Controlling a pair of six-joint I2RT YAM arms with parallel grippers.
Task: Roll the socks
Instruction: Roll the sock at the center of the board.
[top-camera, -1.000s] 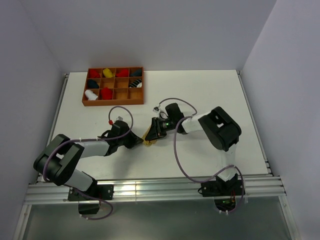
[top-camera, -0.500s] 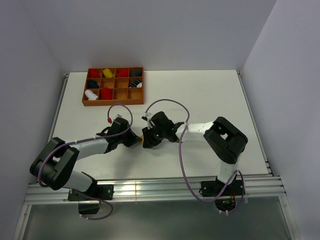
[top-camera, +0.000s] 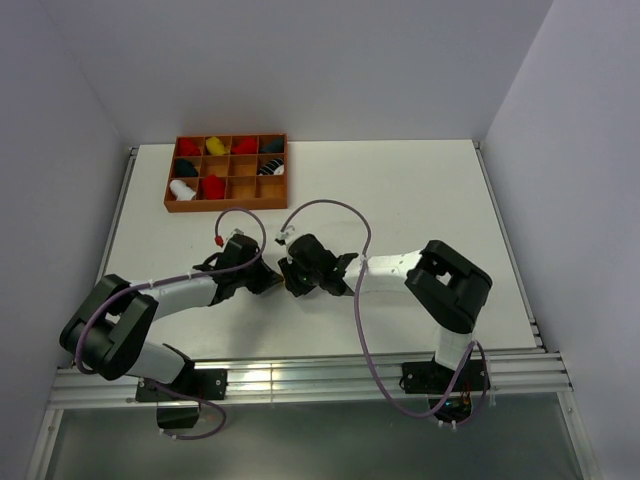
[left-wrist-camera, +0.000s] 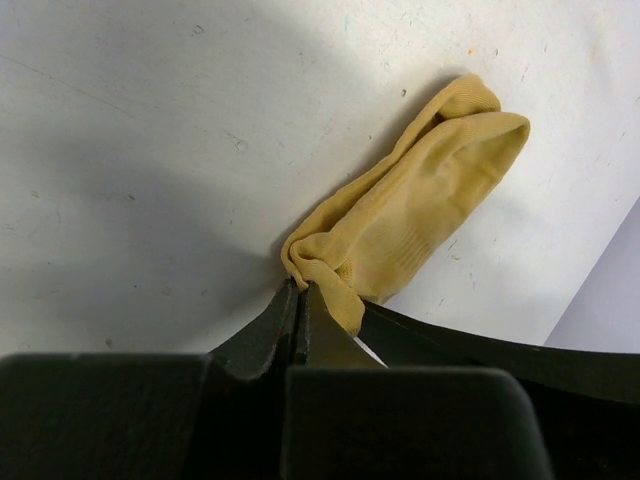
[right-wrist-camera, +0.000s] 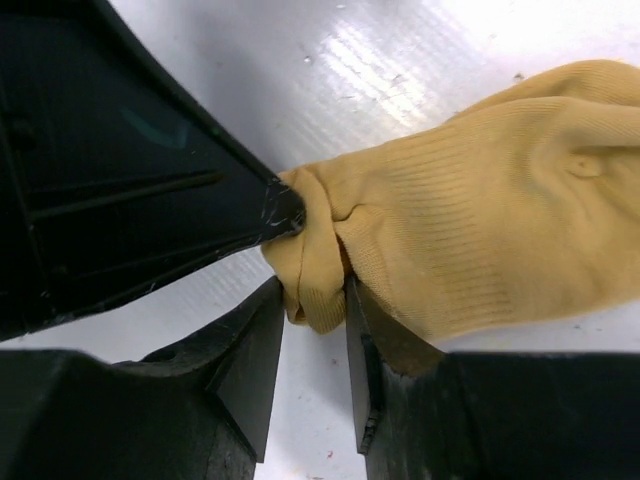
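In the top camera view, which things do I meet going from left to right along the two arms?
left arm's elbow → left gripper → right gripper → right arm's elbow. The tan socks they pinch are hidden here.

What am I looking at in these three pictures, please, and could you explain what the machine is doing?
These are two robot arms bolted to a white table, each ending in a two-finger gripper. The wide picture comes from a camera overhead. The other two come from small cameras on the wrists, so each shows its own black fingers at the bottom. At the back left stands a wooden tray with coloured rolled bundles in some compartments. Between the arms lies a pair of yellow socks. The left gripper is shut on the socks' near end, and the right gripper pinches a fold of that same end.
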